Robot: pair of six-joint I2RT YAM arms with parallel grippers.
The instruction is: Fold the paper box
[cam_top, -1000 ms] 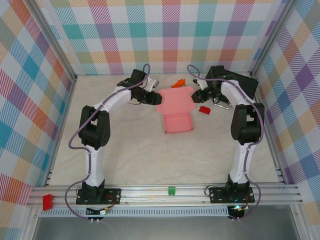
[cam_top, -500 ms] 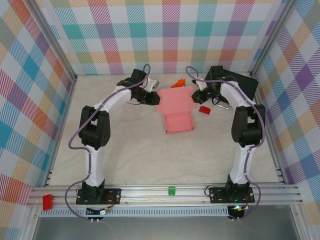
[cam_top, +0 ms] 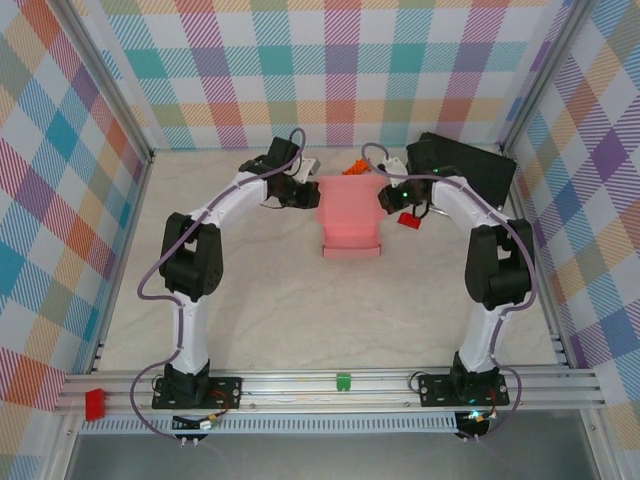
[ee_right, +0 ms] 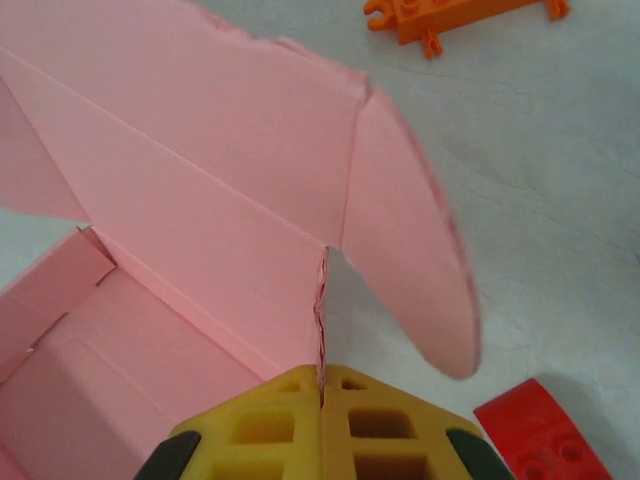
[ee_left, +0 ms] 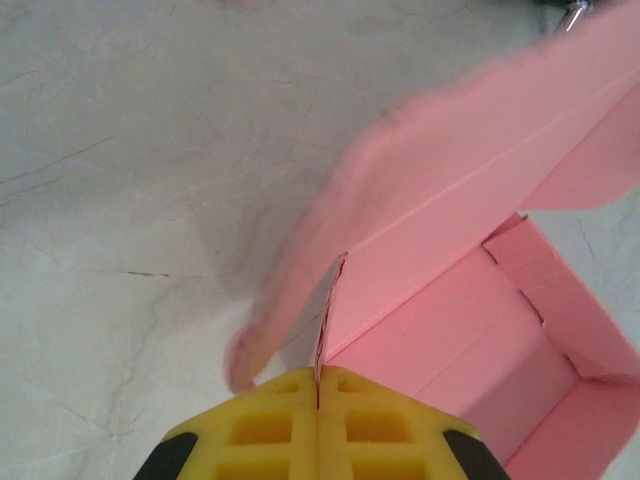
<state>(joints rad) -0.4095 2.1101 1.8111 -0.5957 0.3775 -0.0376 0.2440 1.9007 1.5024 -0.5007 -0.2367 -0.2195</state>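
While both arms bow inward toward the far middle of the table, where the paper box sits with its lid raised, left gripper and right gripper each clamp a lid corner. Step looks like lid closing. Next move likely needs both swinging the lid forward together, side flaps tucked inside.

The paper box is thin pink card, half formed: an open tray with low walls and its lid panel standing up, seemingly tilted over the tray. It spans between the left gripper and right gripper, each pinching a lid corner beside a rounded, blurred flap.
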